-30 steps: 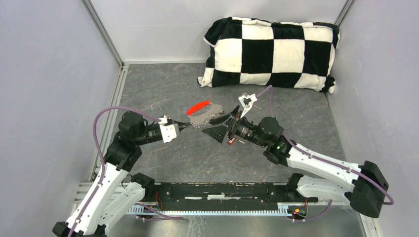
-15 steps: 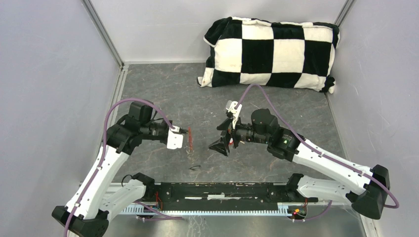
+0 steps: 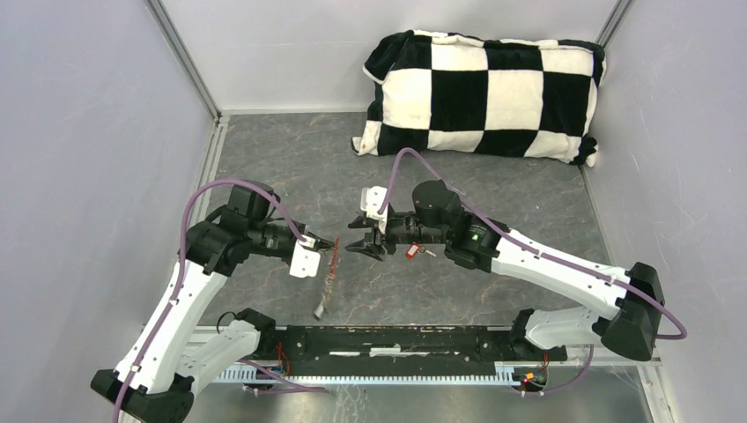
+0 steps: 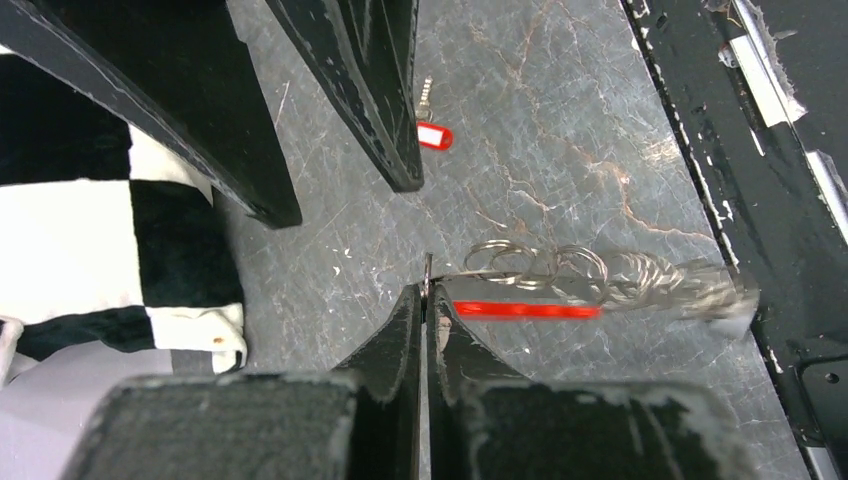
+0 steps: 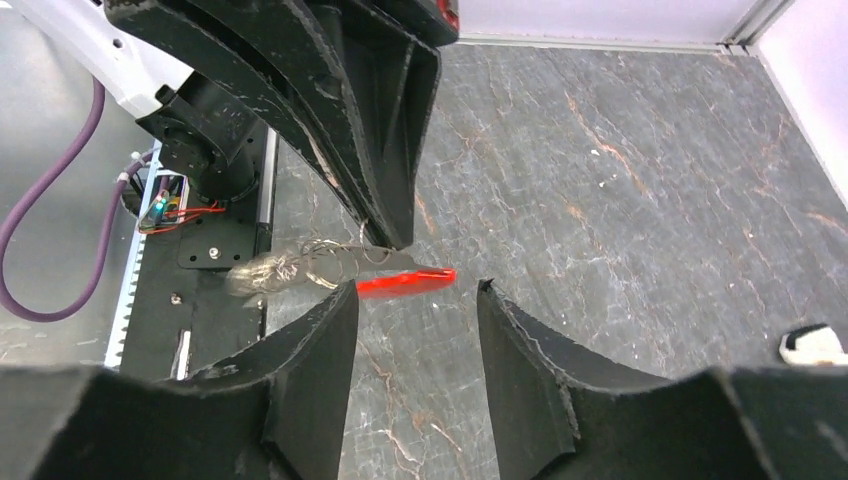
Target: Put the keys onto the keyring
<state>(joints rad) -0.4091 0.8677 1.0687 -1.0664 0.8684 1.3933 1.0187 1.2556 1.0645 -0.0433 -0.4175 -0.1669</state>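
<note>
**Keyring held up, right gripper open beside it**

The left gripper [image 4: 427, 296] is pinched fully closed on one end of the keyring [image 4: 520, 310]. It holds the keyring clear of the bench [image 3: 291, 159], red fob edge-on and rings trailing toward the near edge (too blurred to count). The right gripper [image 5: 418, 300] faces it from the right, half open and empty, its gap lined up with the fob, probably to steady it. The red-headed key [image 4: 433, 135] lies on the bench under the right arm. I cannot find the dark-headed key.
</note>
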